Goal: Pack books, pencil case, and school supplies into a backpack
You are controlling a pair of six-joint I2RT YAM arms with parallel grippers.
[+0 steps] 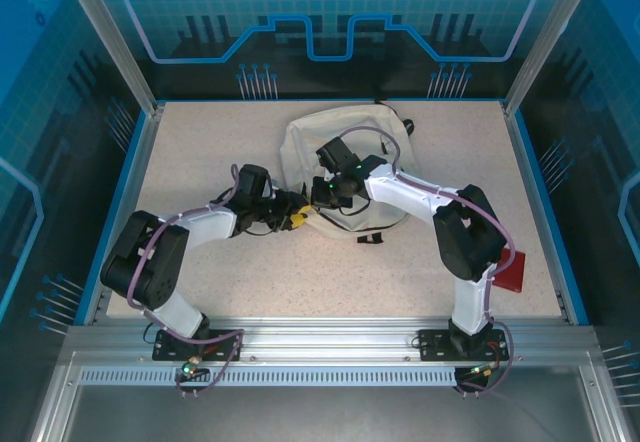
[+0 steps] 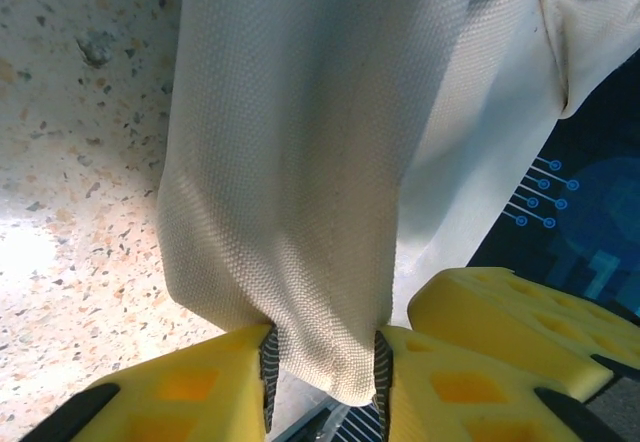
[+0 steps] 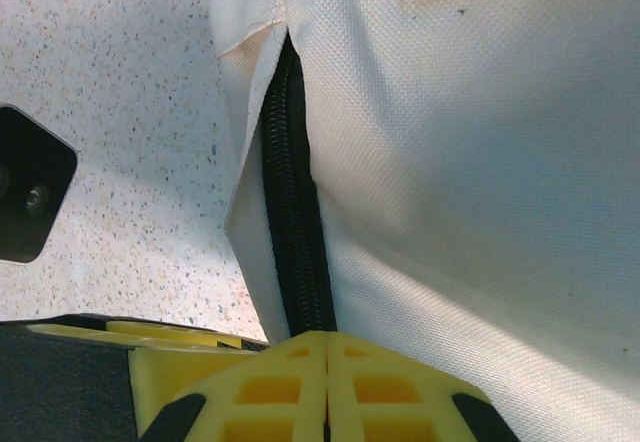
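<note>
My left jaws straddle a backpack (image 2: 300, 162) fold, my right jaws clenched at its zipper (image 3: 295, 222); packing seems mostly done, zipping left.

Speckled table (image 1: 200, 152) under backpack (image 1: 325, 132) (red item (image 1: 510, 272) aside)

Speckled tabletop (image 1: 200, 142); blue-printed walls (image 1: 330, 22); aluminium frame (image 1: 320, 337) in front.

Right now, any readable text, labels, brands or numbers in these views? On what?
None readable.
The backpack shows plain cream fabric and a dark zipper, no label.
The back panel bears only gear and circuit graphics.
The red item is too small to tell.
</note>
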